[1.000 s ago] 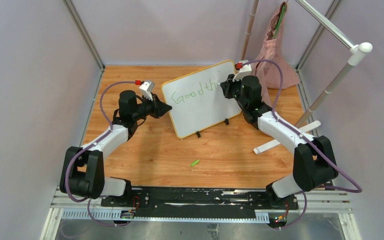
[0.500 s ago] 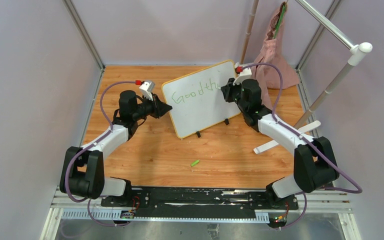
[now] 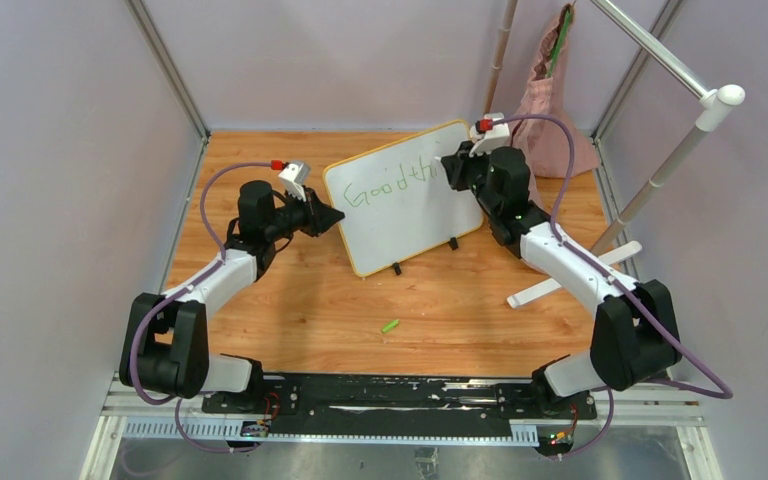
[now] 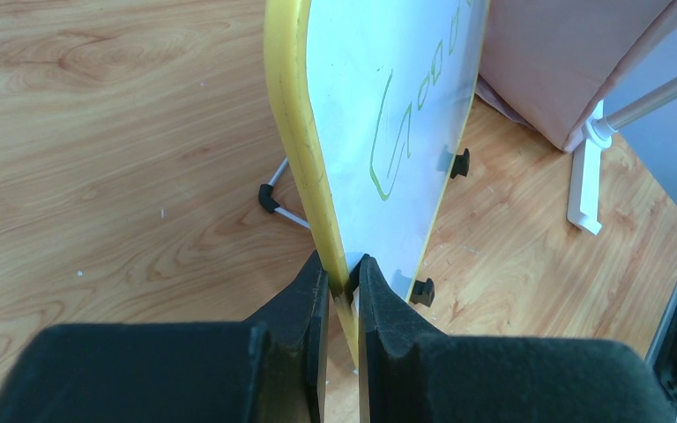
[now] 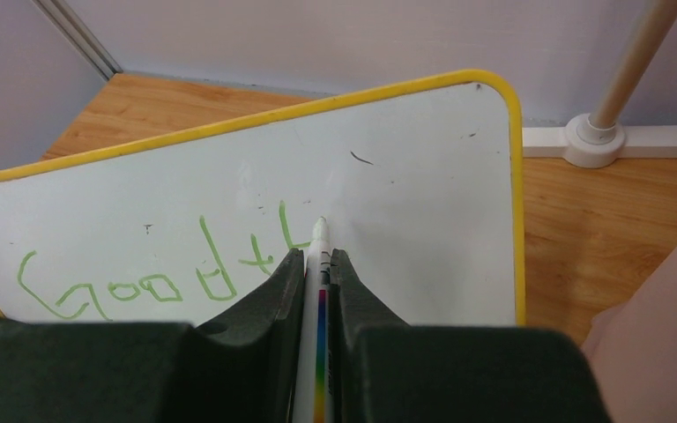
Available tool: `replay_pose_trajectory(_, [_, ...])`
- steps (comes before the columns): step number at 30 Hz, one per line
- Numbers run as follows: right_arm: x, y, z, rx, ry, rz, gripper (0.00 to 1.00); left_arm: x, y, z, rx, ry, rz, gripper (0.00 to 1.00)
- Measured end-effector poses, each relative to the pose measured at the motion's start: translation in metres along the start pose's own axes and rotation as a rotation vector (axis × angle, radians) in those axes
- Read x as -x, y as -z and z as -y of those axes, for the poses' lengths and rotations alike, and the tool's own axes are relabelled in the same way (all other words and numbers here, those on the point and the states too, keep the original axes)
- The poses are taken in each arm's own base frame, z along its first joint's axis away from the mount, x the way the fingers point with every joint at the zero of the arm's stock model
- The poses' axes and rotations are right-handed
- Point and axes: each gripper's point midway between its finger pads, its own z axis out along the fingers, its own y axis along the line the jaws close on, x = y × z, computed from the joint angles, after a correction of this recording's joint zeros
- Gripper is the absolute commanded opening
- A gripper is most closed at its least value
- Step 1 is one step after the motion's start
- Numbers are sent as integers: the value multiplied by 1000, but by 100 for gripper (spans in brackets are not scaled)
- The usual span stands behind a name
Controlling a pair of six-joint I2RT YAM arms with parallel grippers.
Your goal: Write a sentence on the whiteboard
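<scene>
the whiteboard (image 3: 400,200) was seen standing on its black feet at the back middle of the wooden table (image 3: 300,300), between the two arms. its yellow-framed edge on the left arm's side was pinched by the left gripper (image 4: 342,275), fingers closed on the frame. a white marker (image 5: 321,236) was pinched by the right gripper (image 5: 317,257), fingers pressed on the barrel. the tip was set at the board face just right of green letters "good th"; contact could not be confirmed. a small green piece (image 3: 390,326) was seen lying on the table, well apart from the board.
</scene>
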Motion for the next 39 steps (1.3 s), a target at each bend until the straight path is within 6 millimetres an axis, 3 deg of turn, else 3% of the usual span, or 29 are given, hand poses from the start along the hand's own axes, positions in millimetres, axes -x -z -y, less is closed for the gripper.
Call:
replay_pose_trajectory(29, [-7, -10, 1, -1, 0, -20, 0, 0, 0, 0, 1, 0, -1, 0])
replay_pose_trajectory(39, [-21, -11, 8, -21, 0, -51, 0, 0, 0, 0, 1, 0, -1, 0])
